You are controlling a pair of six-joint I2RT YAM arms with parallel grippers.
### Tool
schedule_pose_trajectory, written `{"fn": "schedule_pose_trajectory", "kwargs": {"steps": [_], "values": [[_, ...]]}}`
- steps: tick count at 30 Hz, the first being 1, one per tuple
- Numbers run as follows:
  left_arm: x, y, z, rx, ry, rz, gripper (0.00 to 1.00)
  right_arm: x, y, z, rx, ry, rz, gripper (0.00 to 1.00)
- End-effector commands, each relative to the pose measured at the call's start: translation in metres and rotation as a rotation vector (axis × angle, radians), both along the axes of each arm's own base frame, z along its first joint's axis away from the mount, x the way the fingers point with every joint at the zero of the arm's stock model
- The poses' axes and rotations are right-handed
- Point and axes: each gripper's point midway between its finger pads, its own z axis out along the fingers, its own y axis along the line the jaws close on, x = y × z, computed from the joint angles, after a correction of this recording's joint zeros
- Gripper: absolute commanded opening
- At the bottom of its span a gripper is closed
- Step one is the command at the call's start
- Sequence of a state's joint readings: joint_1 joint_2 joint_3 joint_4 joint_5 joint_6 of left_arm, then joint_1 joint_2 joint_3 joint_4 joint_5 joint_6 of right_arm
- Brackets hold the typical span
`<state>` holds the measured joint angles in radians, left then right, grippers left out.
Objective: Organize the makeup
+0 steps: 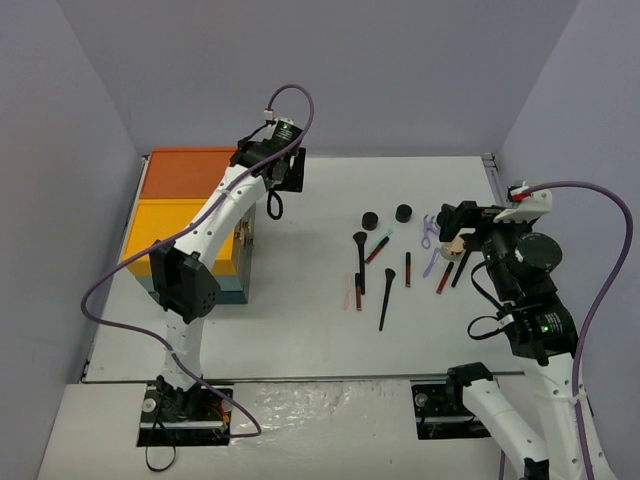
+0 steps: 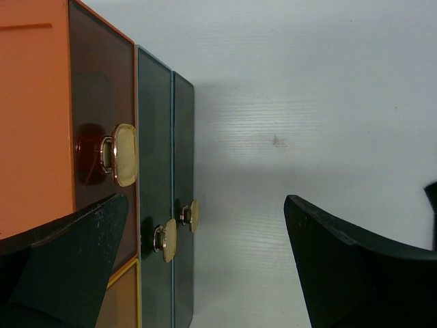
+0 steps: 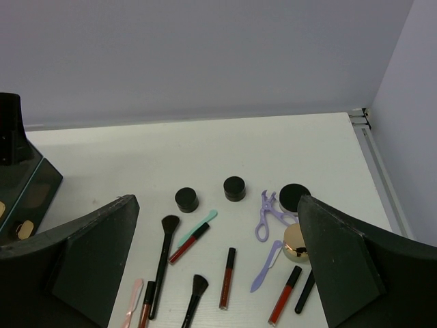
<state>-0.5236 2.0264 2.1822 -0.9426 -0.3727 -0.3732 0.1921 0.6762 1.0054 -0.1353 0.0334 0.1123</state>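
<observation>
Where the top view is filled by the white table, an orange-topped teal box is seen at the left of the frame. Its drawer fronts, fitted with gold handles, are shown at the left of the left wrist view. The left gripper is held just beside those fronts, spread wide and grasping nothing. The right gripper is raised over the right of the table, likewise spread and empty.

The makeup is scattered on the table right of centre in the top view, well apart from the box. Two black brushes are laid at the lower left of the right wrist view, with red sticks just beside them. A lilac loop and a beige puff are found to their right. Round black jars are set above them, and a teal stick and a pink stick are also seen.
</observation>
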Motion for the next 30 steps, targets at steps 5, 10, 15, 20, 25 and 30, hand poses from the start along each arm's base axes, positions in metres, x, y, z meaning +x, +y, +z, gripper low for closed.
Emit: {"fn": "schedule_pose_trajectory", "kwargs": {"steps": [5, 10, 15, 20, 25, 30], "values": [[0.014, 0.013, 0.036, 0.028, -0.135, 0.091, 0.97, 0.004, 0.000, 0.014, 0.009, -0.056, -0.001, 1.00], [0.019, 0.017, 0.033, 0.060, -0.141, 0.098, 0.97, 0.003, 0.000, 0.012, 0.001, -0.053, -0.001, 1.00], [0.023, 0.018, 0.023, 0.078, -0.119, 0.093, 0.97, 0.003, -0.001, 0.010, -0.002, -0.050, -0.001, 1.00], [0.028, 0.016, 0.014, 0.079, -0.100, 0.080, 0.97, 0.002, -0.001, 0.011, -0.006, -0.055, 0.001, 1.00], [0.029, 0.009, 0.010, 0.052, -0.085, 0.058, 0.97, 0.000, -0.001, 0.011, -0.010, -0.057, 0.003, 1.00], [0.028, -0.006, 0.021, -0.004, -0.107, 0.016, 0.97, -0.001, -0.002, 0.011, -0.012, -0.059, 0.001, 1.00]]}}
